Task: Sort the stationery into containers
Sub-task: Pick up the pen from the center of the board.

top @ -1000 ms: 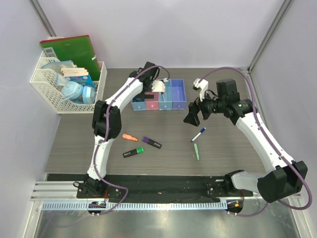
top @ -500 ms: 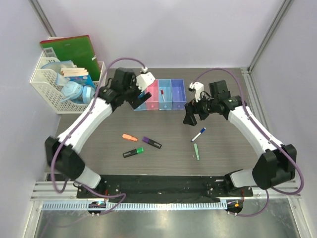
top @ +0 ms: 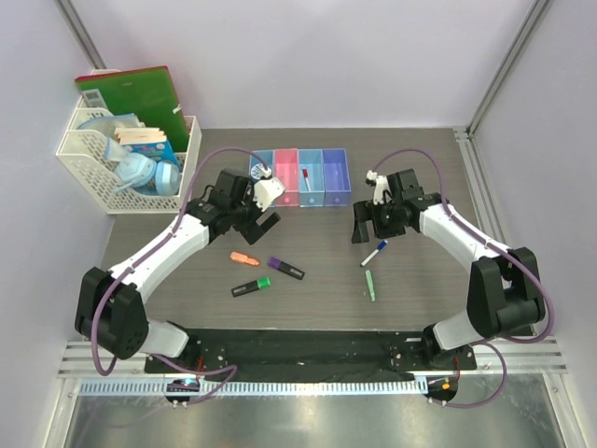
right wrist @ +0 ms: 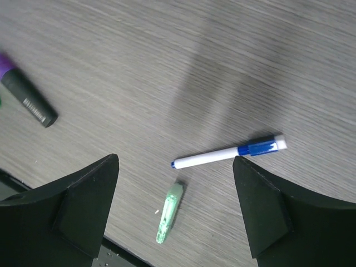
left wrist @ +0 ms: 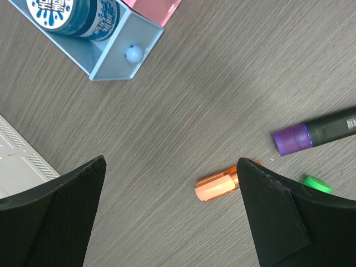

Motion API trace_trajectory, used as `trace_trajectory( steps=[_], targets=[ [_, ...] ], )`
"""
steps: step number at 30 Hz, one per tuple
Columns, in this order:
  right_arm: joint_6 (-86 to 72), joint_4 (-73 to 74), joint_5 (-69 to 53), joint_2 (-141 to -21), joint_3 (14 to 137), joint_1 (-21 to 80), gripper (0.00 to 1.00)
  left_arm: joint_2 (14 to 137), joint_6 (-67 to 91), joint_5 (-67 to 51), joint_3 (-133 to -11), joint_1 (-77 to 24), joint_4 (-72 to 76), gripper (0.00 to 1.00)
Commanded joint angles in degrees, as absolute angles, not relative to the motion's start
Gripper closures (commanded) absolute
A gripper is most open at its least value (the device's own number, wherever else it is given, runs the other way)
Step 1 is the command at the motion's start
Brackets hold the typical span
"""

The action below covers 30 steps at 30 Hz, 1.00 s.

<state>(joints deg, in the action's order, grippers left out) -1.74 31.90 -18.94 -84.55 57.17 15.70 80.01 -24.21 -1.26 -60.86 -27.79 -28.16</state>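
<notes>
Four joined bins (top: 336, 177) stand in a row at the back centre. A blue tub lies in the blue end bin (left wrist: 119, 53). A red-capped marker (top: 305, 175) lies in a middle bin. My left gripper (top: 264, 224) is open and empty, above the orange highlighter (top: 244, 259), which shows by its right finger (left wrist: 219, 186). The purple-black (top: 286, 269) and green-black (top: 252, 287) highlighters lie nearby. My right gripper (top: 359, 224) is open and empty over the blue-capped marker (right wrist: 231, 154) and the pale green pen (right wrist: 168, 212).
A white lattice basket (top: 89, 173) with masks, papers and a green folder stands at the back left. The black front rail (top: 298, 345) runs along the table's near edge. Grey walls enclose the table on three sides.
My left arm has swung away from the bins to above the orange highlighter. My right gripper has come down and a little nearer the blue-capped marker.
</notes>
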Motion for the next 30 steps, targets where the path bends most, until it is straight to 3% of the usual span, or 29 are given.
trace_trajectory(
  steps=[1, 19, 30],
  targets=[
    [-5.9, 28.0, -16.6, -84.8, 55.7, 13.0, 0.12, 76.9, -22.2, -2.7, -60.8, -27.9, -23.6, 0.00],
    [-8.2, 25.8, -15.5, -94.9, 53.9, 10.3, 0.17, 73.8, -22.1, -2.6, -56.3, -27.9, -22.0, 0.00],
    [-8.1, 25.6, -9.7, -103.4, 58.3, 11.3, 0.36, 72.5, -20.7, -1.7, -54.3, -27.9, -20.4, 0.00]
  ],
)
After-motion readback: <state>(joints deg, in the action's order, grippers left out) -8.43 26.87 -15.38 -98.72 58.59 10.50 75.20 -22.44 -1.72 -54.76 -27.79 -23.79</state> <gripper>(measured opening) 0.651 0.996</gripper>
